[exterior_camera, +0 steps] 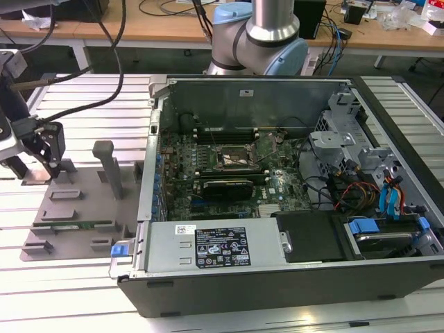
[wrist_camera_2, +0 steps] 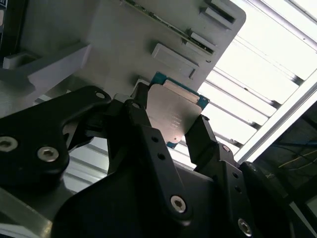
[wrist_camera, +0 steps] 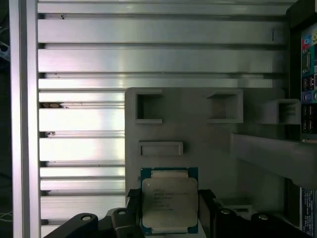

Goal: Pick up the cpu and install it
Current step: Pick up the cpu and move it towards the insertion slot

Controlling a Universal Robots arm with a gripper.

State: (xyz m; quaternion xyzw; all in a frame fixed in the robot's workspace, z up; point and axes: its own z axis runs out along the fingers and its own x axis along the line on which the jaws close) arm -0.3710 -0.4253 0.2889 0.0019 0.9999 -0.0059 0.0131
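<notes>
I had the gripper (wrist_camera: 169, 201) straddling the cpu (wrist_camera: 168, 198), jaws seemingly clamped on its opposite edges, chip squarely between them, by the fixture plate (wrist_camera: 213, 139) edge farthest from the computer case (exterior_camera: 277, 277).

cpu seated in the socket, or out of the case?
Out. The end effector grips the cpu at the grey tray, beside the case.

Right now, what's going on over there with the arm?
The arm's gripper is closed on two sides of the chip, just over the gray holder plate. That plate lies at the exterior view's left of the open computer case. The chip is not installed yet.
</notes>
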